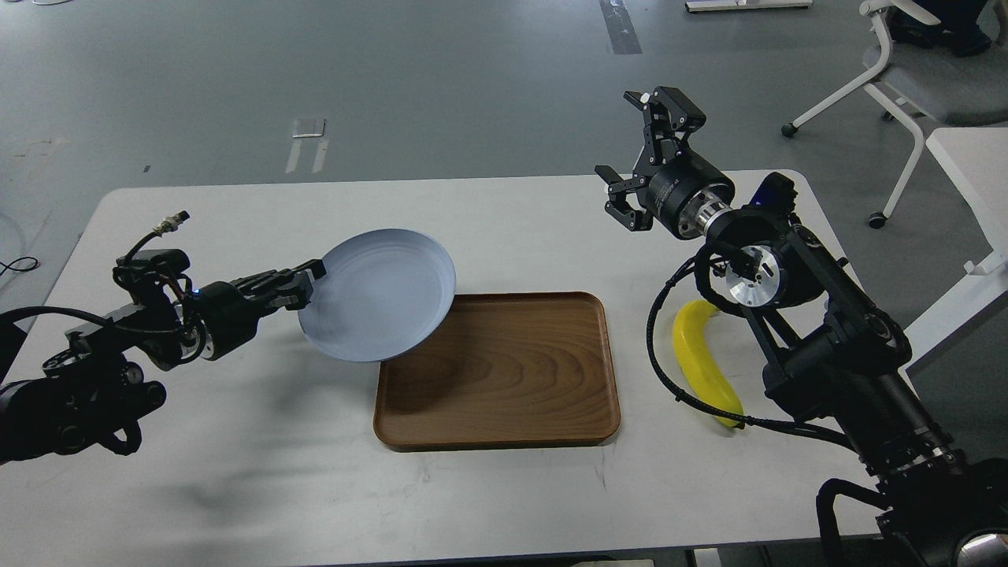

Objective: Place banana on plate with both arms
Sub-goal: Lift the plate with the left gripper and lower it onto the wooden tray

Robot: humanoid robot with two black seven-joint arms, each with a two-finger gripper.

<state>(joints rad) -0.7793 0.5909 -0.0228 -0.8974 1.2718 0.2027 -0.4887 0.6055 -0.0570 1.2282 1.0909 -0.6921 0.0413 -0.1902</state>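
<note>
My left gripper [309, 285] is shut on the left rim of the pale blue-grey plate [382, 293] and holds it tilted in the air, its right part over the top-left corner of the wooden tray. The yellow banana [703, 365] lies on the table right of the tray, partly hidden behind my right arm and its black cable. My right gripper [644, 153] is open and empty, raised above the table's back right, well above and behind the banana.
A brown rectangular wooden tray [504, 378] lies in the middle of the white table [236, 465]. A white office chair [913, 71] and another white table edge [972, 165] stand to the right beyond the table.
</note>
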